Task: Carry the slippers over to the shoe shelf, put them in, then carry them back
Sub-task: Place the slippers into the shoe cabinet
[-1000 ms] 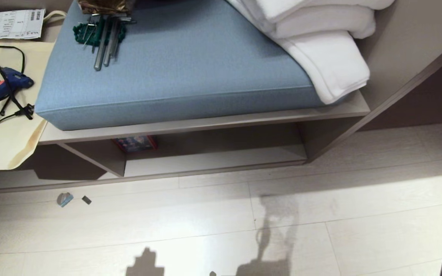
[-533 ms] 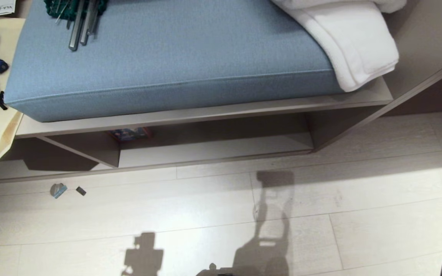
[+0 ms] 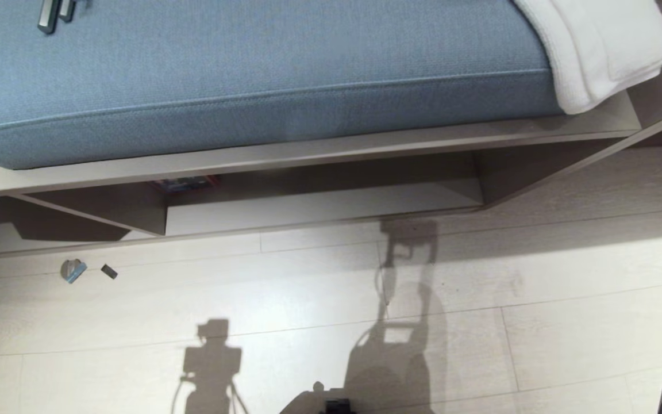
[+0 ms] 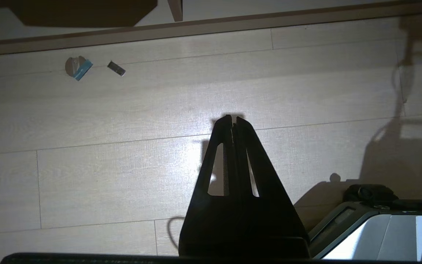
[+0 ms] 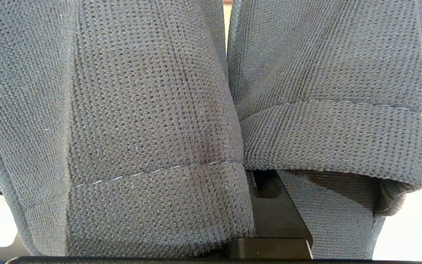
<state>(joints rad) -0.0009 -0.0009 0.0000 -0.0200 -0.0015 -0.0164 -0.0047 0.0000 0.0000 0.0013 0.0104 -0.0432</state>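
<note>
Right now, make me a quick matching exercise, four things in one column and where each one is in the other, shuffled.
Things:
1. slippers
2. blue cushion
3. white towel
4. two small scraps

Places:
A. on the floor before the shelf unit
B. on top of the bench above the shoe shelf
C. filling the right wrist view, at the right gripper
D. draped over the cushion's right end

Pairs: 1-C, 2-B, 3-D, 4-A
</note>
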